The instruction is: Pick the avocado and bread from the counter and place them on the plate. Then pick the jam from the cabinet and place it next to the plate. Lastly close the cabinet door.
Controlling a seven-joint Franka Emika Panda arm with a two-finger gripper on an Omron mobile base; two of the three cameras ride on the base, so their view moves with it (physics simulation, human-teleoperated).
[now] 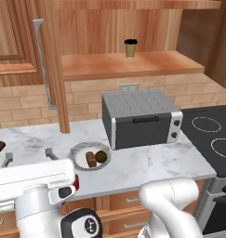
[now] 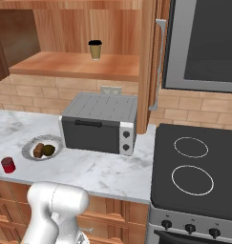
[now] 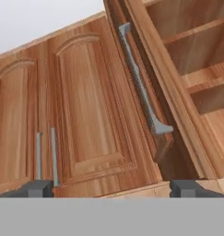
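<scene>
The plate lies on the counter, left of a toaster oven. On it rest the brown bread and the dark green avocado, side by side. The red jam stands on the marble just left of the plate, near the front edge; in the left base view a red sliver of the jam shows past my arm. The cabinet door stands open. My gripper is open and empty, looking up at the door's handle.
A tan paper cup stands on the open cabinet's shelf. The grey toaster oven sits under it, and a black stove is to the right. Shut cabinet doors are beside the open one.
</scene>
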